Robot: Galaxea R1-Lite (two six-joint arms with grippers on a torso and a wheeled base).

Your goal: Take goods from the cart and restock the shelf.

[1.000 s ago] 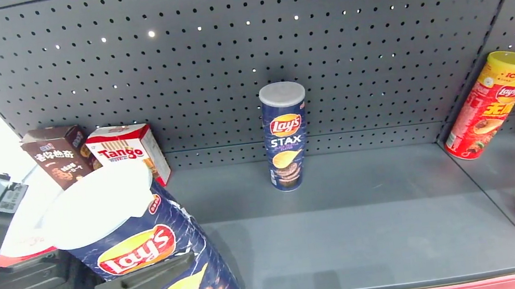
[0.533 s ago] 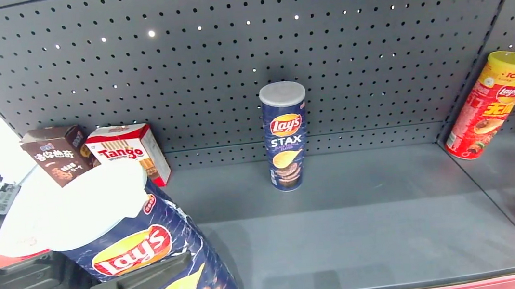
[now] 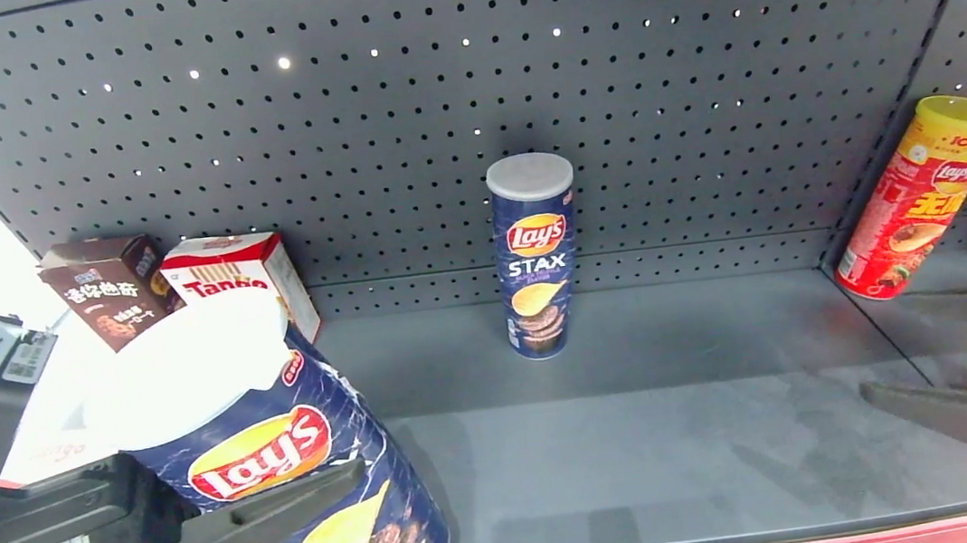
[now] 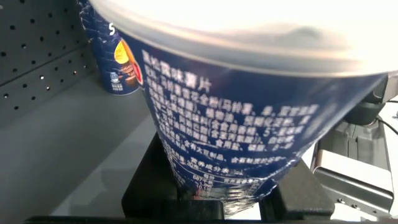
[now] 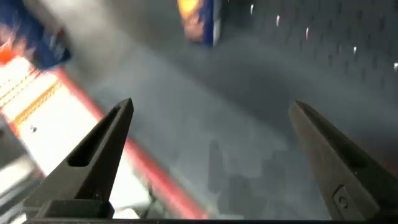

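Plainly, the left pincer (image 3: 309, 501) clamped the blue can (image 3: 257, 443) at lower left, its long axis tilted, lid toward upper left; bare shelf (image 3: 648, 435) lay right of it; right pincer (image 3: 888, 348) gaped empty.

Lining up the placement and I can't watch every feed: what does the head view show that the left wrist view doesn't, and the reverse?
Head view adds: a brown carton and a white-and-red carton at back left, a red tube with a yellow lid at the right, and the open right gripper. Left wrist view adds: the small-print side of the held dark-blue chip can with white lid. Shared: that can, the upright dark-blue chip can with grey lid, and the grey metal shelf.
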